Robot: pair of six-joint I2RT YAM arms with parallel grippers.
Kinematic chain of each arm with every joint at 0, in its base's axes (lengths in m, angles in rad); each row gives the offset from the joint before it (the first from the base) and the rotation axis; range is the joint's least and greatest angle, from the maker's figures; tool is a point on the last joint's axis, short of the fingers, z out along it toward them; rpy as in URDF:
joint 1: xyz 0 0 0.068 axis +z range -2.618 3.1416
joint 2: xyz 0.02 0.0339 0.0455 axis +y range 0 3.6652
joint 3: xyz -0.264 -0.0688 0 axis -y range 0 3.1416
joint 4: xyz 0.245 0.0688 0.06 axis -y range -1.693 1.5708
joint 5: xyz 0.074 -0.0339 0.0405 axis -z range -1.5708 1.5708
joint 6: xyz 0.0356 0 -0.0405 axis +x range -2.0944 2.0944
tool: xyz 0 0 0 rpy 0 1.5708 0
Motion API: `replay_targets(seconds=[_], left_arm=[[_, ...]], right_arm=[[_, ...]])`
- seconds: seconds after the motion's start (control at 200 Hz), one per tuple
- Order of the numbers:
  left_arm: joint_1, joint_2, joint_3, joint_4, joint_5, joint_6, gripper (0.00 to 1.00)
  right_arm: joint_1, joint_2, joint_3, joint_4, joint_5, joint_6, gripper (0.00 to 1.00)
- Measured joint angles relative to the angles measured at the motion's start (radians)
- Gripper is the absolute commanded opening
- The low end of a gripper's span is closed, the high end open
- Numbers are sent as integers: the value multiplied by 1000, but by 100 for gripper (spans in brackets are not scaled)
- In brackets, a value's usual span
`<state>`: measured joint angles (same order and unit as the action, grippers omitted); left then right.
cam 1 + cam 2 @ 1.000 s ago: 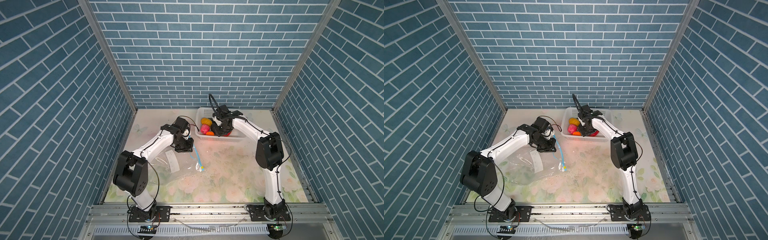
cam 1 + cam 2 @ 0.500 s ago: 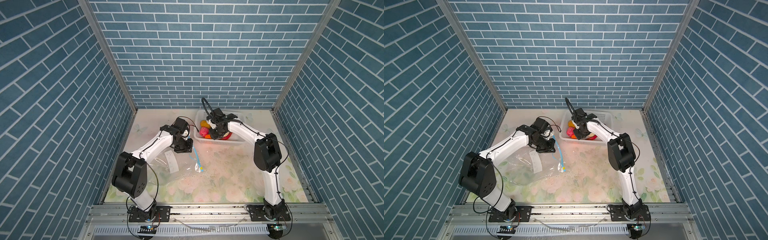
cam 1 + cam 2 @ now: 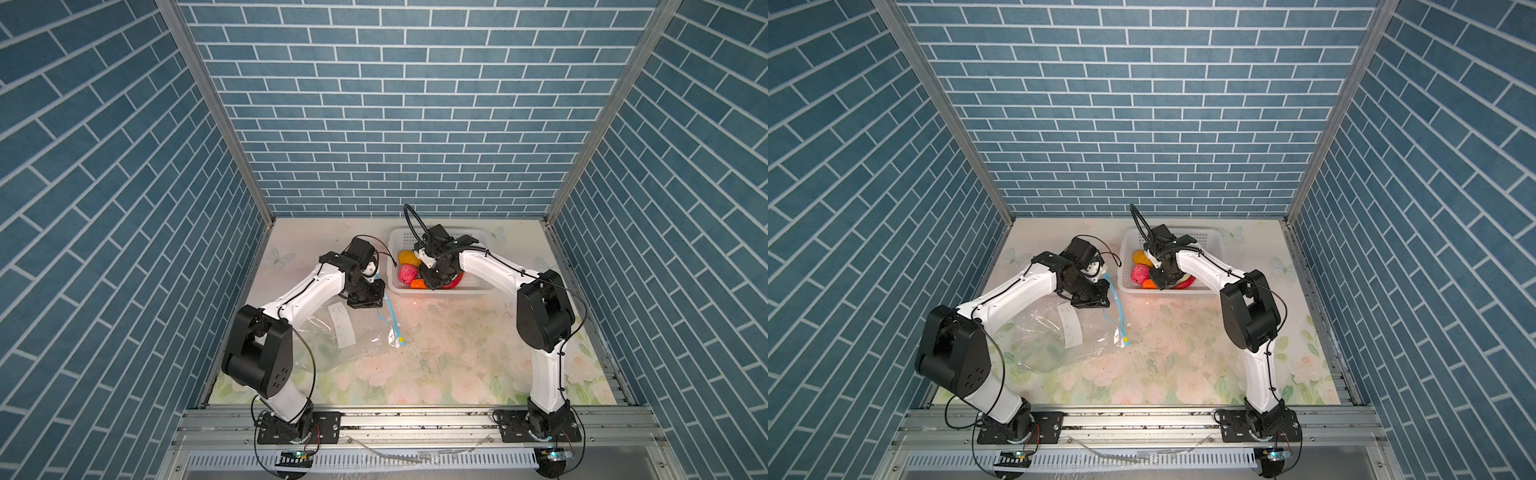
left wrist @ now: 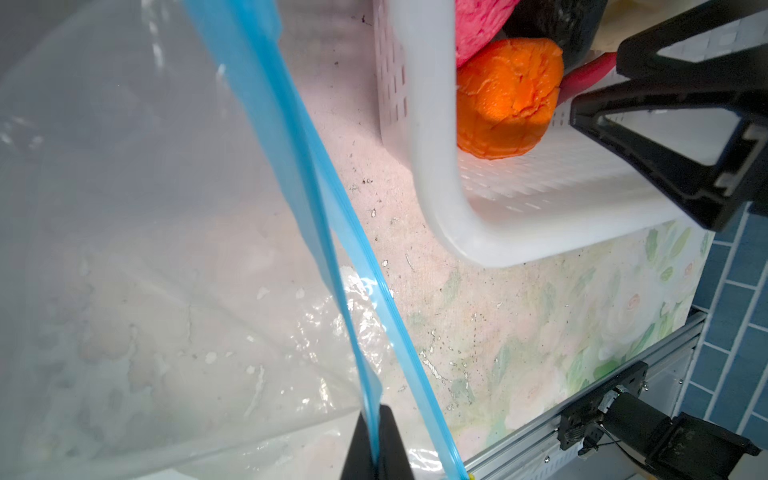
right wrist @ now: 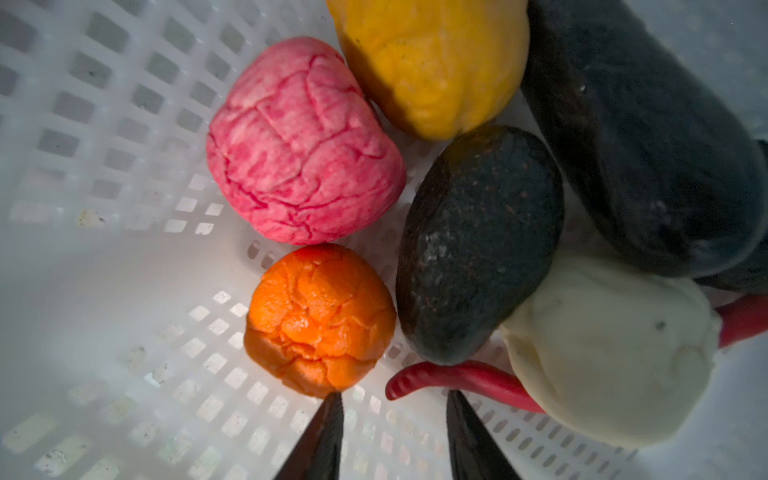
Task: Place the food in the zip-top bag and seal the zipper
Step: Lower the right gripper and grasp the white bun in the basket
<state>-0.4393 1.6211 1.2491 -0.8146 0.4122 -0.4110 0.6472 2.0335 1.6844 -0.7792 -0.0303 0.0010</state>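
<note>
While the count runs from the left wall across, the entries stand thus: left gripper, clamped shut on one lip of the zipper, with the other light-blue lip running apart beside it so that the mouth gapes, in the same place and grip as a second ago; zip-top bag, clear and crinkled, spread on the floral table left of centre, white label uppermost, no food inside, lying as it lay before in both top views; slider tab, yellowish, at the zipper's near end, on the table; white perforated basket, at the back of the table, near the zipper edge but apart from it, shifted toward the front since a second ago; food, all in the basket's left end: yellow piece farthest back, pink bumpy ball touching it, orange piece by the near wall, two black ovals side by side, cream lumpy ball against the smaller oval, long red strip curving out from under the cream ball; right gripper, jaws parted with nothing between them, pointing down inside the basket, tips over the bare floor between the orange piece and the red strip's end. A second ago it hung nearer the basket's middle and back; it has since come toward the left end and the near wall.
</note>
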Motion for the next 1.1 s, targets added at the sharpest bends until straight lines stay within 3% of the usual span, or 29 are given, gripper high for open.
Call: replay_targets(seconds=[0.325, 0.395, 0.475, 0.715, 1.1], left_arm=[[0, -13, 0, 0, 0, 0, 0], [0, -15, 0, 0, 1, 0, 0], [0, -16, 0, 0, 1, 0, 0], [0, -19, -4, 0, 1, 0, 0], [0, -19, -5, 2, 1, 0, 0]], right_arm=[[-24, -55, 3, -1, 108, 52, 69], [-47, -55, 3, -1, 121, 71, 79], [-77, -55, 3, -2, 130, 90, 98], [-154, -21, 39, -5, 108, 126, 98], [-173, 95, 79, 9, 16, 126, 97]])
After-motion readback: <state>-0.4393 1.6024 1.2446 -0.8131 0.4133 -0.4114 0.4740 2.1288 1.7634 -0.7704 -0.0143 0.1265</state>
